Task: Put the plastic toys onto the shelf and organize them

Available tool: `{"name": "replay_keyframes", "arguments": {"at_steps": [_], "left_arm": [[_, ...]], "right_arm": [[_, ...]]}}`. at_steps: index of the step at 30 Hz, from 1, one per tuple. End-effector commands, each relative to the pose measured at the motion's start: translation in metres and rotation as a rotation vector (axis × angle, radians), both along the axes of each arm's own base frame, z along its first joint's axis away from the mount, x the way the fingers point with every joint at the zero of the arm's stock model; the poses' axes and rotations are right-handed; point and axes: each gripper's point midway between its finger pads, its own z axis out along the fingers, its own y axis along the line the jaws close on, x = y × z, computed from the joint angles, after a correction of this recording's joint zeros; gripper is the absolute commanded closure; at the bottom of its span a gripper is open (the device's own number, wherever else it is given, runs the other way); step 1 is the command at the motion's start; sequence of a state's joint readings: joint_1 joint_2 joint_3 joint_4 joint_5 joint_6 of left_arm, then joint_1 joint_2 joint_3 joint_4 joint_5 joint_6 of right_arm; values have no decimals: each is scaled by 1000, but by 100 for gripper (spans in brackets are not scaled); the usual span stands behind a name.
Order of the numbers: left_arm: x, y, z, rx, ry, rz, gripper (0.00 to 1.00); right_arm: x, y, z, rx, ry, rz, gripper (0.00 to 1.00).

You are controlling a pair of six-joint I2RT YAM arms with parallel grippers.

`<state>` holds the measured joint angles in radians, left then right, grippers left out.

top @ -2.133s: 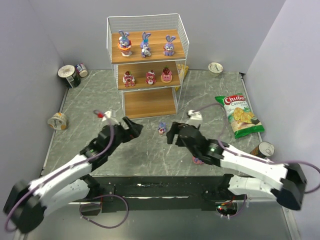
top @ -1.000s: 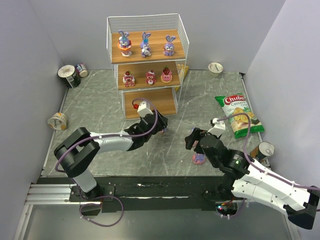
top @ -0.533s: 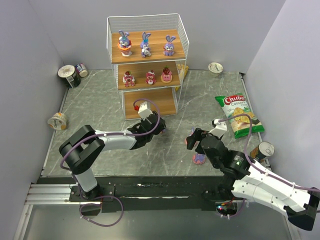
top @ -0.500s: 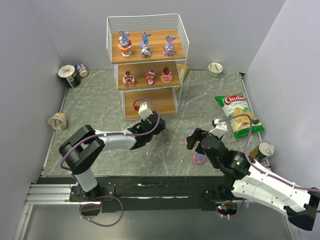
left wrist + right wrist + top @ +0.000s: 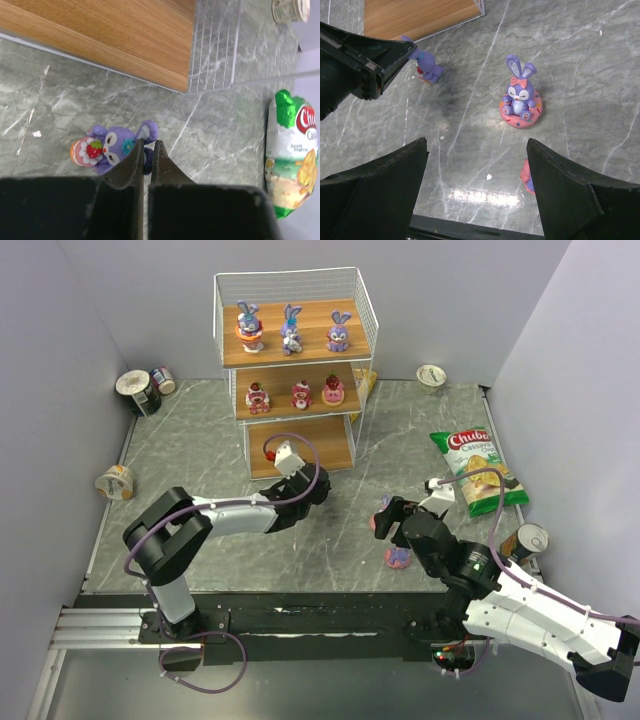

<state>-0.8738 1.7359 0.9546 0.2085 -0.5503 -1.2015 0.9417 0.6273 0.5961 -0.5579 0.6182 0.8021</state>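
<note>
Six toys [image 5: 291,328] already stand on the shelf [image 5: 300,445]. The left fingers [image 5: 136,160] have just clenched on a purple bunny [image 5: 112,150] on the worktop [image 5: 60,110] before it, ready for lifting, while the right fingers [image 5: 385,185] hang spread above another bunny [image 5: 521,102].

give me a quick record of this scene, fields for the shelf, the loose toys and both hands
shelf: top board three purple bunnies, middle board three pink-red figures, bottom board holds no toy
loose toys: three on the table
left hand: shut on what looks like an ear of the strawberry bunny, just in front of the shelf
right hand: open, empty, above the donut bunny
third toy: pink, mostly hidden behind the right hand
other: chip bag at right
</note>
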Motion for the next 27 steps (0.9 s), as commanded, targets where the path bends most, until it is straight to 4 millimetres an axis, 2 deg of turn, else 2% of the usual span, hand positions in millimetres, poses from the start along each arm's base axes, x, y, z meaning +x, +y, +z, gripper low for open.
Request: {"name": "replay_keyframes", "arguments": {"at_steps": [1, 8, 9, 11, 17, 18, 19, 21, 22, 23, 24, 25, 26, 27], "left_arm": [[7, 7, 2, -47, 37, 130, 99], [23, 22, 30, -141, -11, 325, 99], [24, 31, 31, -121, -22, 366, 99], [27, 35, 40, -161, -38, 424, 99], [26, 79, 52, -202, -108, 659, 99], [22, 89, 48, -166, -106, 690, 99], [24, 98, 53, -207, -138, 750, 99], [23, 108, 57, -204, -169, 801, 99], [21, 120, 57, -193, -193, 850, 99], [20, 126, 54, -167, -198, 873, 99], [22, 126, 60, -179, -211, 893, 99], [19, 138, 61, -149, -228, 929, 99], [20, 141, 56, -124, -233, 945, 99], [23, 141, 62, -140, -247, 963, 99]], "right_arm": [[4, -8, 2, -15, -26, -30, 13], [3, -8, 2, -23, -31, -20, 13], [3, -8, 1, -24, -31, -20, 13], [3, -8, 1, -25, -33, -14, 13], [3, -8, 2, -38, -39, -4, 13], [3, -8, 3, -38, -44, 2, 13], [3, -8, 4, -39, -47, 4, 13], [4, -8, 7, -35, -58, 10, 13], [4, -8, 7, -35, -62, 10, 13], [4, -8, 7, -33, -65, 11, 13], [4, -7, 8, -32, -69, 14, 13], [5, -7, 10, -32, -74, 16, 13], [5, -6, 11, -31, -74, 18, 13], [5, -6, 10, -37, -72, 19, 13]]}}
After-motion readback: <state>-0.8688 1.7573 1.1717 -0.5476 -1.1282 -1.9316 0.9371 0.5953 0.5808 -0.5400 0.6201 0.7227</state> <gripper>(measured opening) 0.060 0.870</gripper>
